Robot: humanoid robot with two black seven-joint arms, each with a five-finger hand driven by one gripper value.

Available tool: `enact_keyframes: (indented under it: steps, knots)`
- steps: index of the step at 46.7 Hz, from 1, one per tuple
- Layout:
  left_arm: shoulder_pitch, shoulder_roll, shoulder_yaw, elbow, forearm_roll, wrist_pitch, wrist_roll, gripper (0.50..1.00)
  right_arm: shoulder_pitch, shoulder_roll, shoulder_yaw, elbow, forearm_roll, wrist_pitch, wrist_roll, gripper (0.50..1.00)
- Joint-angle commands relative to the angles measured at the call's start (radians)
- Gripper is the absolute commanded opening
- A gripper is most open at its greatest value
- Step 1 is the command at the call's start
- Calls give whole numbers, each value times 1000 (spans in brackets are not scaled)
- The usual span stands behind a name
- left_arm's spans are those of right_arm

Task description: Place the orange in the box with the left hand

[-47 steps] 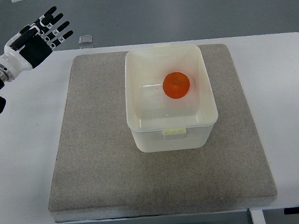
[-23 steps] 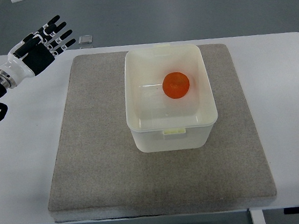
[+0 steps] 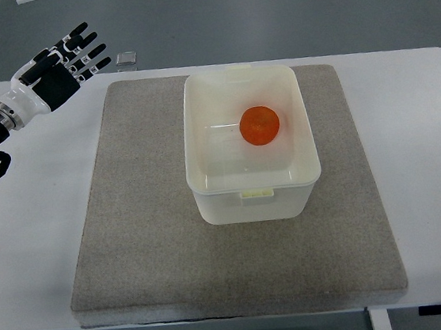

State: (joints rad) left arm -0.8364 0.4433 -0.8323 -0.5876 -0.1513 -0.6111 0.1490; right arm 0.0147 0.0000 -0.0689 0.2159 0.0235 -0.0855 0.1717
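With the orange sitting inside the box, placement looks done. Left hand has pulled back far left of the box, fingers spread, empty, now holding still.

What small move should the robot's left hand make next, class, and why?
Probably just withdraw to rest. The round orange fruit already lies inside the white plastic box on the grey mat, and the left hand is open, empty and well clear, at the table's far-left corner.

Single top view, steep look down from robot's side, mid-range, table filling frame, floor strip at far edge.
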Motion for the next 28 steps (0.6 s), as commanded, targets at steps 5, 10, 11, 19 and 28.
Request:
enact_keyframes:
  steps: [5,10,11,19,28]
  knots:
    - [-4,0,-1,-3,1,0,4,992,1,0,1,-1,0,0,0,932]
    - [-4,0,-1,-1,1,0,4,992,1,0,1,-3,-2,-2,0,932]
    - [-4,0,-1,-1,1,0,4,992,2,0,3,-3,-2,0,0,932]
    - [-3,0,-1,0,1,0,4,992,2,0,5,5,1,0,0,932]
    - [-7,-1,1,0,1,0,4,992,2,0,1,5,-7,0,0,932]
